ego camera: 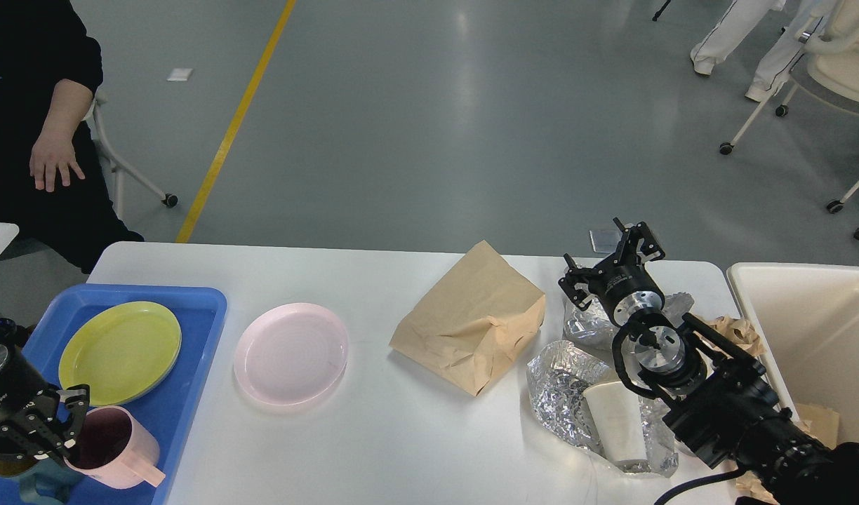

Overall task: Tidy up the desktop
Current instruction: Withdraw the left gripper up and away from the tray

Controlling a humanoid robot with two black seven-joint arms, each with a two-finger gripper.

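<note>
left gripper (63, 433) is opening at the rim of a pink mug (114, 449), which is leaning at the near end of a blue tray (191, 330); a dark teal mug (29, 480) is sitting just beside it, partly hidden under the gripper body. a yellow-green plate (121, 351) is lying farther back in the same tray. right gripper (615, 263) is hovering with its fingers spread apart and holding nothing, above a crumpled sheet of foil (591, 326) near the far right edge of the desk (373, 449). the right arm is crossing over a second foil sheet (559, 393) with a white paper cup (615, 421) lying on it, hiding part of both. a brown paper bag (471, 319) is lying on its side just left of the foil, between it and a pink plate (291, 353), which is resting on the bare desk just right of the tray. crumpled brown paper (735, 330) is lying between the arm and a cream bin (808, 330) standing at the right end of the desk. beyond the desk, a seated person's hand (50, 158) is showing at upper left, and rolling chairs (815, 91) at upper right.
</note>
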